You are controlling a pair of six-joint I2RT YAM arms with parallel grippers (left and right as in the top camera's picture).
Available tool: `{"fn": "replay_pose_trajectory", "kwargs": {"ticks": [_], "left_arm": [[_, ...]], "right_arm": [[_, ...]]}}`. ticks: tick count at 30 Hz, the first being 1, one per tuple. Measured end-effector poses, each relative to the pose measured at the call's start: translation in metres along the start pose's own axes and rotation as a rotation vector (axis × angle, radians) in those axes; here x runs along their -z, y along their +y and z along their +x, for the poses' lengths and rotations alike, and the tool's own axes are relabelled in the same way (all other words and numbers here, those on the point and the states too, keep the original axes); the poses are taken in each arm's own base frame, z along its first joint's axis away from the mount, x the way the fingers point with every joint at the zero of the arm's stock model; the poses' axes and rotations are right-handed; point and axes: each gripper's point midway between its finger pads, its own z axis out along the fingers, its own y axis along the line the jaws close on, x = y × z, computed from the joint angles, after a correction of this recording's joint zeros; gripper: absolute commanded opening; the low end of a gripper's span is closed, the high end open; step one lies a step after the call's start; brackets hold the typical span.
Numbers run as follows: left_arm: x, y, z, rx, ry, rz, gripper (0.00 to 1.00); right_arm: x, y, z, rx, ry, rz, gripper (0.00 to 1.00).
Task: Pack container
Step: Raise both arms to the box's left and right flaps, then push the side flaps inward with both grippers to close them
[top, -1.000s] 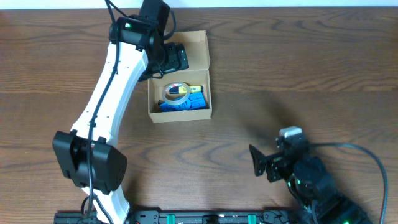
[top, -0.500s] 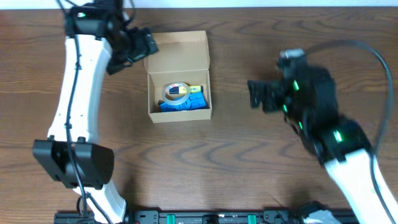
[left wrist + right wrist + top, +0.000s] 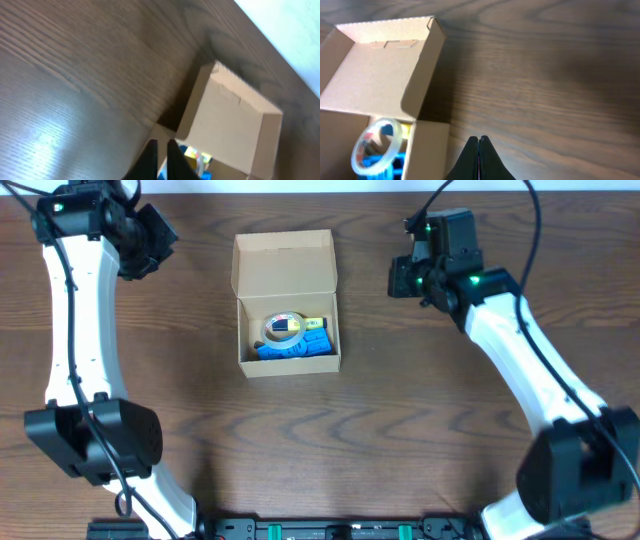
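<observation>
The container (image 3: 290,363) is a tan cardboard box in the middle back of the table, its flap lid (image 3: 283,262) standing open at the far side. Inside lie a clear tape roll (image 3: 283,328), a blue item (image 3: 298,348) and a yellow one (image 3: 319,323). My left gripper (image 3: 160,240) hovers to the left of the lid, shut and holding nothing. My right gripper (image 3: 398,278) hovers to the right of the box, also shut and holding nothing. The left wrist view shows the lid (image 3: 225,120) beyond my dark fingertips (image 3: 161,146). In the right wrist view the box (image 3: 427,145) and tape roll (image 3: 375,145) lie left of my gripper (image 3: 479,141).
Dark wood table (image 3: 440,400) surrounds the box. A pale strip (image 3: 330,185) runs behind the table's back edge. The arm bases and a black rail (image 3: 330,530) sit along the front edge.
My left arm has swung left, away from over the box's lid, and its jaws have shut. My right arm has moved from the front right to beside the box and shut too.
</observation>
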Motion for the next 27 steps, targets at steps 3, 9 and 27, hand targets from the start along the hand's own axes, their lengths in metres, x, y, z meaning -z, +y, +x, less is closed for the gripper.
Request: {"fn": "replay_pose_trajectory", "kwargs": {"ticks": [3,9,27], "left_arm": [[-0.017,0.006,-0.007,0.028,0.01,-0.006,0.05],[-0.073,0.016,-0.009,0.063,0.091,-0.007,0.05],[-0.19,0.002,0.023,0.137,0.342,0.202,0.05]], "right_arm": [[-0.021,-0.002,0.0,-0.045,0.008,-0.049,0.01],[-0.05,-0.004,-0.005,-0.132,-0.004,-0.128,0.01],[-0.133,-0.002,0.018,-0.359,0.052,-0.318,0.01]]}}
